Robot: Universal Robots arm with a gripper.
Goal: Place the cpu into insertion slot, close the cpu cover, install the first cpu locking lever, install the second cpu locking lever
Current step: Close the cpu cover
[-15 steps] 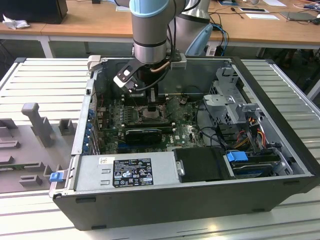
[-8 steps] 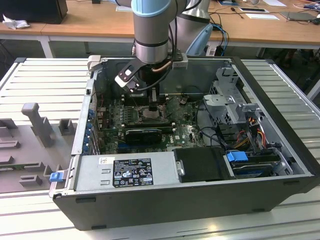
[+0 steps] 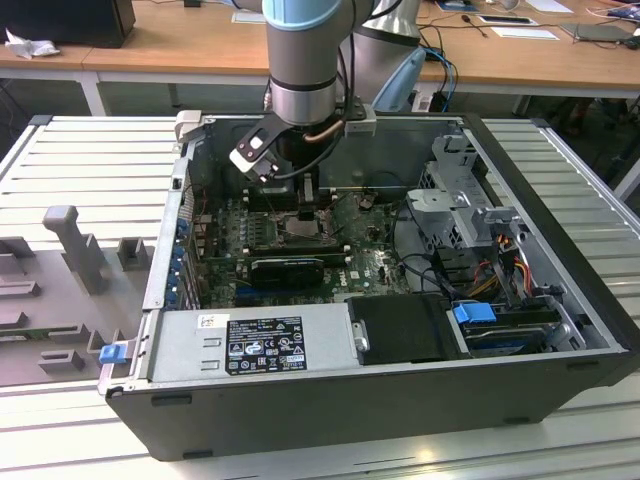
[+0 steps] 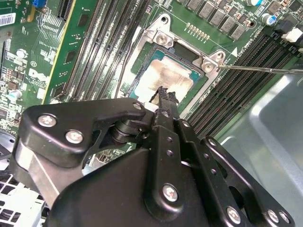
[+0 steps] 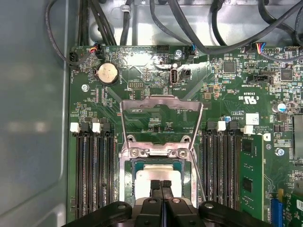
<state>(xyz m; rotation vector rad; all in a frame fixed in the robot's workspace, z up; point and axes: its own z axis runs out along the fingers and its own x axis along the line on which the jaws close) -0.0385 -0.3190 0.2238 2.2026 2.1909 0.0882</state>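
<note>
The jaws are nearest in both wrist views. They are pressed together with nothing visible between them, and their tips hang right over the cpu [image 5: 158, 174], at or very close to its metal top; I cannot tell whether they touch.

The cpu lies flat inside the insertion slot [image 5: 124, 179] with its silvery face up toward the jaws. It is square, so it has no real long axis. Its edges run parallel to the slot's rim and to the memory slots [image 5: 92, 175] on either side.

I judge the chip to be light, stiff and thin, with a smooth top that would slip under a pinch. Its underside and the slot's contacts are likely delicate. The safe hold is across two opposite edges, kept level and without twisting.

Beyond the slot, the cpu cover [image 5: 161, 100] stands swung open on its hinge, its cut-out framing bare board. A thin wire locking lever [image 4: 260, 69] juts out beside the slot and appears unlatched.

Farther off sits a coin cell [image 5: 107, 73], and then the case wall [image 3: 560, 190], which rests on a slatted surface [image 3: 90, 160].
</note>
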